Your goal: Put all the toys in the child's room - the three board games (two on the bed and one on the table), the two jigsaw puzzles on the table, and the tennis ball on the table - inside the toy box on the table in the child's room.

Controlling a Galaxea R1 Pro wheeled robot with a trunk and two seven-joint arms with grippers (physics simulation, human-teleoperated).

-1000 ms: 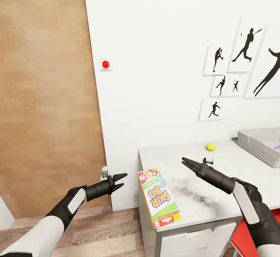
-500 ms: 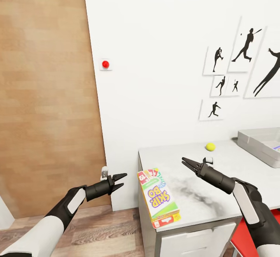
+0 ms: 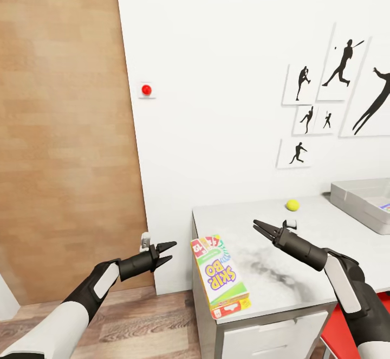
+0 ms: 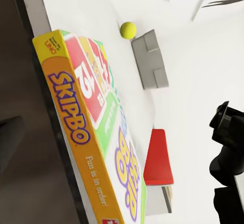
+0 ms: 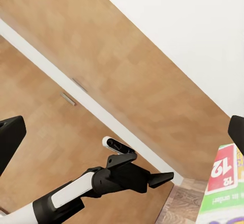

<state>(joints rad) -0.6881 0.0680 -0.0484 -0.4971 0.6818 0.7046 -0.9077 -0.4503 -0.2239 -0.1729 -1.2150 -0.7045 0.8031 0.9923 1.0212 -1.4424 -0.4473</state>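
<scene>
A wooden door (image 3: pixel 65 131) fills the 9 o'clock side of the head view, with a red wall button (image 3: pixel 146 90) on the white wall beside it. The left gripper (image 3: pixel 167 251) is held at 7 o'clock over the wood floor (image 3: pixel 141 315), just off the table's (image 3: pixel 325 239) left edge, its fingers spread apart and empty. The Skip-Bo board game (image 3: pixel 219 275) lies at 6 o'clock on the table's near left corner, overhanging the left edge slightly. The right gripper (image 3: pixel 261 230) is held above the tabletop at 5 o'clock, fingers parted, nothing between them. The tennis ball (image 3: pixel 293 205) rests toward 4 o'clock near the wall, with bare tabletop between it and the game. The grey toy box (image 3: pixel 360 200) is seen at 3 o'clock, cut by the frame edge. Silhouette pictures (image 3: pixel 325 93) hang on the wall above.
</scene>
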